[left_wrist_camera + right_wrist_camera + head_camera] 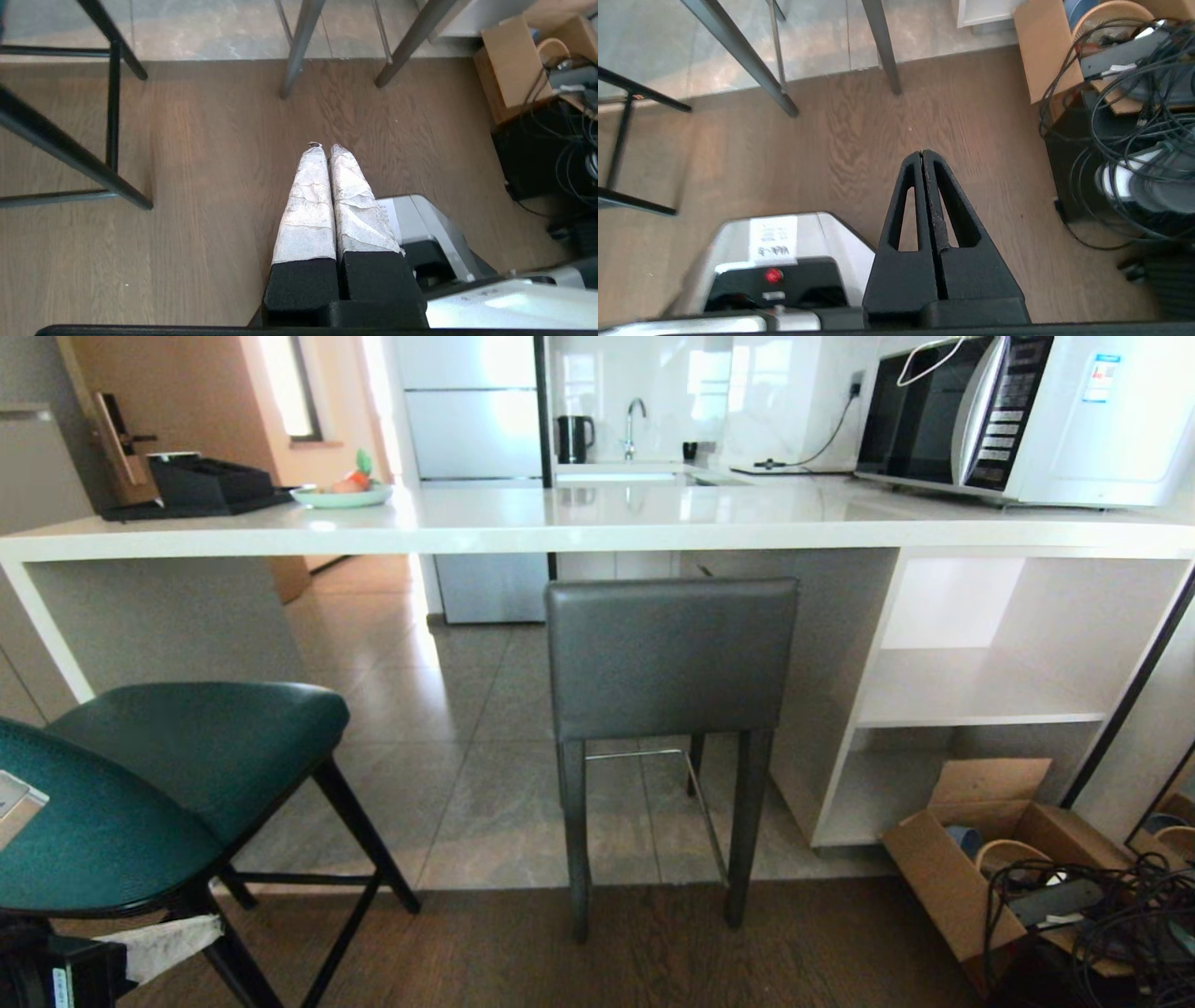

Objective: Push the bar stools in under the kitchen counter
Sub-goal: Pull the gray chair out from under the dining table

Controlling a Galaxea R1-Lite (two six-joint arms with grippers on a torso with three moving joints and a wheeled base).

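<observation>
On my far left the teal stool (177, 775) stands well out from the kitchen counter (597, 527), turned at an angle; if I push it off-centre, I think it may swing and hit the white side panel (47, 625). In the middle, the grey stool (670, 658) is close under the slab but its near legs are on the wood floor; the edge to the tiles could catch them and tip it. On the right, the cardboard box (971, 831) and cables (1120, 896) could snag my base. My left gripper (322, 148) and right gripper (923, 154) hang low above the floor, fingers pressed together, holding nothing.
</observation>
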